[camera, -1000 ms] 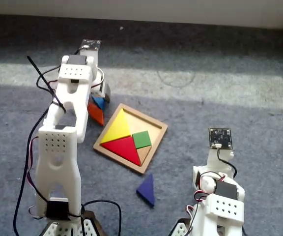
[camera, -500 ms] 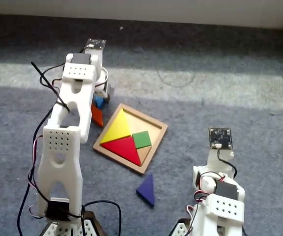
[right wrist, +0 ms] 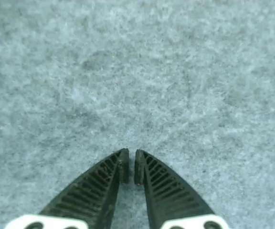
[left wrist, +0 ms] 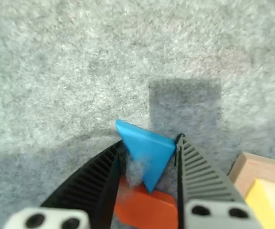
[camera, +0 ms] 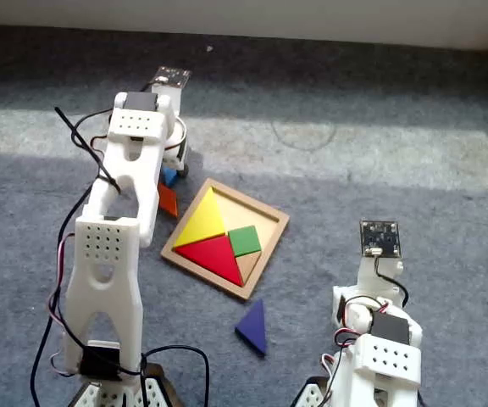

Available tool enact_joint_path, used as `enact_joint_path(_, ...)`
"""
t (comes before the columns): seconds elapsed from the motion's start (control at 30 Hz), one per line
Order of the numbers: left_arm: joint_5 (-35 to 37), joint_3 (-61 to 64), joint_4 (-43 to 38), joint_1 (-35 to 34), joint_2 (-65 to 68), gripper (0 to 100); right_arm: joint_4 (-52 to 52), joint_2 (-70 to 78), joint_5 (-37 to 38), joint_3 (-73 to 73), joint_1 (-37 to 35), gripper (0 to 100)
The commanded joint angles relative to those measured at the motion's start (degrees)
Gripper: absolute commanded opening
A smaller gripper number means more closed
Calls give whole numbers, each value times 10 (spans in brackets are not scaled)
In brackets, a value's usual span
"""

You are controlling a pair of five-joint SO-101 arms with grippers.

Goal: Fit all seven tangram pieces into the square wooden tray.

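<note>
Upper left of high view: left end effector closes around light blue triangle, orange piece just beneath. Mid-frame, tray holds yellow piece, red piece, green piece. Dark blue triangle lies below tray on counter. Right end effector narrow, empty.

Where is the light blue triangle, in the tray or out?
Out: the light blue triangle sits between the left gripper's open fingers, beside the tray.

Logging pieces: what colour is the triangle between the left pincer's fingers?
Light blue triangle, clearest in the left wrist view.
</note>
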Motion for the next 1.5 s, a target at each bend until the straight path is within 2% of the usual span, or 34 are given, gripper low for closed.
enact_joint_path(0.0, -25, -27, 11, 24, -10, 171, -8, -8, 8, -2, 7, 35)
enact_joint_path(0.43, -105, -138, 135, 65, -47, 167, -8, -8, 8, -2, 7, 35)
enact_joint_path(0.57, -136, -139, 136, 67, -48, 110, -9, -8, 8, -2, 7, 35)
enact_joint_path(0.87, -137, -132, 142, 73, -67, 110, -18, -8, 22, -1, 7, 35)
enact_joint_path(1.0, -137, -80, 143, 90, -132, 109, -28, -8, 25, 9, 7, 35)
enact_joint_path(1.33, -142, 192, 141, 149, -331, 109, -29, -8, 26, 11, 7, 35)
enact_joint_path(1.47, -171, 258, 96, 141, -382, 109, -29, -8, 26, 12, 7, 35)
